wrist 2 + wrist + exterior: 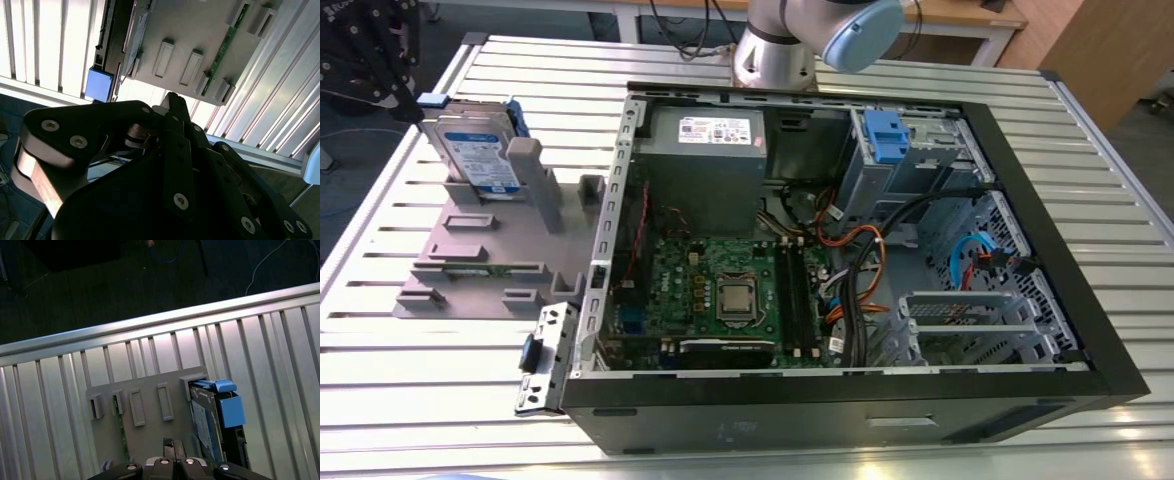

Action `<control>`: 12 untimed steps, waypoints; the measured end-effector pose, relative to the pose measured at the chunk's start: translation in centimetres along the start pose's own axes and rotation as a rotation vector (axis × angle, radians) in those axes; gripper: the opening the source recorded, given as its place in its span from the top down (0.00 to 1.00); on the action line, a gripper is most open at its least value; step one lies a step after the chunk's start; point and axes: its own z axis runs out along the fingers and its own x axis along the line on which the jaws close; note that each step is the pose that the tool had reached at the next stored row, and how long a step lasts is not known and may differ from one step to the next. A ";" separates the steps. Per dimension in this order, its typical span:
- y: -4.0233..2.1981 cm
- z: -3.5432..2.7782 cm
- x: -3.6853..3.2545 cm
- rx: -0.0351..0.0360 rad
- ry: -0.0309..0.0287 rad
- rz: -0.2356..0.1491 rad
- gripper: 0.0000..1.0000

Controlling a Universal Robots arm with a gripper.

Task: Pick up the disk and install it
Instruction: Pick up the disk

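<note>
Step in hand, as we read it: approach to the pick. Nothing is grasped yet.

The disk [470, 150] stands on edge in a slot at the far end of the grey holder plate [467, 245]. That puts it on the desk [440, 385] at the exterior view's left, outside the computer case [854, 410]. Its blue bracket shows along the upper edge.

The pincer [174, 446] is narrow in both wrist views, pads together and holding nothing. In the exterior view it is the dark shape near the disk's top corner, apart from it, and it looks to hang about over the desk's edge.

What the pick calls for, in our judgement:
- the pincer opened wider than the drive's thin side
- pads squared to the two flat faces
- a descent onto the upper part, above the slot

In the way:
- A grey upright [523, 175] stands just beside the disk's face, so pad room there looks tight.
- A memory stick [478, 269] lies in the plate's nearer slots, well apart from the disk, so no issue.

Inside the case, the drive bay [907, 150] with its blue latch [886, 130] sits in the far corner. The power supply [707, 150] is near it and the cables [861, 250] bunch just below. We judge those cables the main snag risk for the install.
</note>
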 end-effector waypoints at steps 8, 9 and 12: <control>0.00 0.00 0.00 -0.0001 0.0003 -0.007 0.89; 0.00 0.00 0.00 -0.0001 0.0003 -0.008 0.89; 0.00 0.01 0.00 -0.0002 0.0004 -0.011 0.89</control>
